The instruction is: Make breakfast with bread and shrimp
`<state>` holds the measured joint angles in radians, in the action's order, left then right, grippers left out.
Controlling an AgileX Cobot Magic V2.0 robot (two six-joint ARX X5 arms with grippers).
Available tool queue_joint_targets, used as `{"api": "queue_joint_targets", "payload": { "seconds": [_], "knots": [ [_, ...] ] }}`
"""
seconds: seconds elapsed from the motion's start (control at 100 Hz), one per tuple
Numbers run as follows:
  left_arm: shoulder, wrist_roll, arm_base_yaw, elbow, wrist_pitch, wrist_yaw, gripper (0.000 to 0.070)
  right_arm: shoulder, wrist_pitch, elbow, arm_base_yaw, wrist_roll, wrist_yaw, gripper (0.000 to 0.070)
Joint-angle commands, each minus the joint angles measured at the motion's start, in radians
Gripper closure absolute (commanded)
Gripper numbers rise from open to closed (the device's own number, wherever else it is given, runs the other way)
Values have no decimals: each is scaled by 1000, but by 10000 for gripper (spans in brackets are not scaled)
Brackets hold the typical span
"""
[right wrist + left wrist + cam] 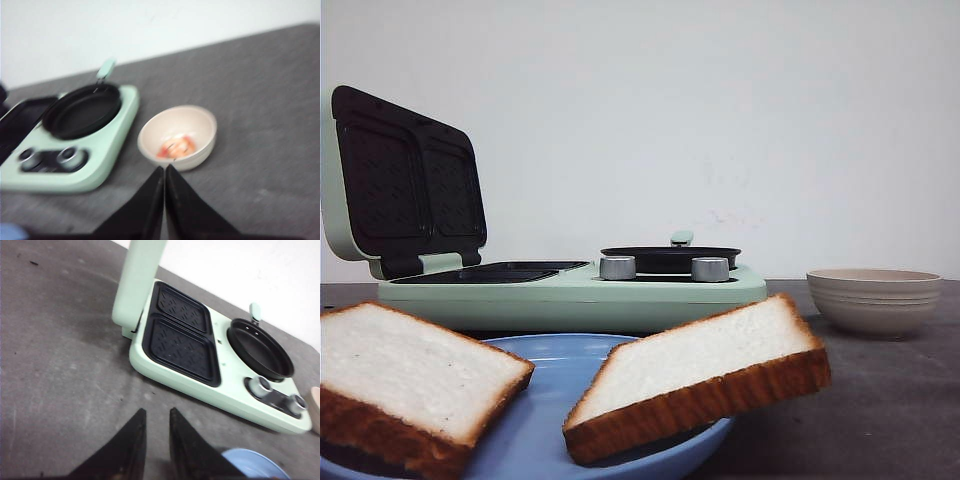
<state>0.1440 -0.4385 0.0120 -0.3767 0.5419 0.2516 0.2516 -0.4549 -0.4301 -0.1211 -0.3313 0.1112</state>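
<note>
Hovering above the grey table (pixel 60 365), the left gripper (pixel 156 440) shows two black fingers set a narrow way apart, with bare tabletop between them and nothing held. Ahead of its tips sits the mint-green breakfast maker (pixel 235 395), lid (pixel 137 285) standing upright, the two ribbed black sandwich plates (pixel 180 342) uncovered. Further along the same appliance rests a small black frying pan (pixel 260 347) with a green handle, and two silver knobs (pixel 262 385) line the near edge. Just beside the left gripper's tips, on the side toward the knobs, a curve of the blue plate (pixel 257 465) peeks into view.

The right gripper (pixel 165 200) has its fingers pressed together so that only a thin seam shows; it holds nothing. Directly beyond its tips stands a cream bowl (pixel 200 122) with orange-pink shrimp (pixel 177 146) lying in the bottom, though the wrist view is blurred. The pan end of the breakfast maker lies beside that bowl, close but apart.

From the front, the bread (pixel 695 370) is two thick white slices with brown crusts, both leaning on the blue plate's rim: one slice at the plate's left, the other at its right, tilted, with a gap of bare plate between. Neither gripper touches them. The bowl stands off to the right of the appliance.
</note>
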Motion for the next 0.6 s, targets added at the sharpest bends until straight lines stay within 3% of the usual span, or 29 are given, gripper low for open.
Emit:
{"api": "queue_joint_targets", "payload": {
  "seconds": [0.0,0.31,0.59],
  "knots": [
    [28,-4,0,-60,23,25,695,60,-40,-62,-1,-21,34,697],
    [180,-72,0,-172,142,327,695,269,-217,-209,-1,26,225,696],
    [318,-14,-12,-172,254,363,695,290,-293,-211,-1,75,255,696]
  ]
}}
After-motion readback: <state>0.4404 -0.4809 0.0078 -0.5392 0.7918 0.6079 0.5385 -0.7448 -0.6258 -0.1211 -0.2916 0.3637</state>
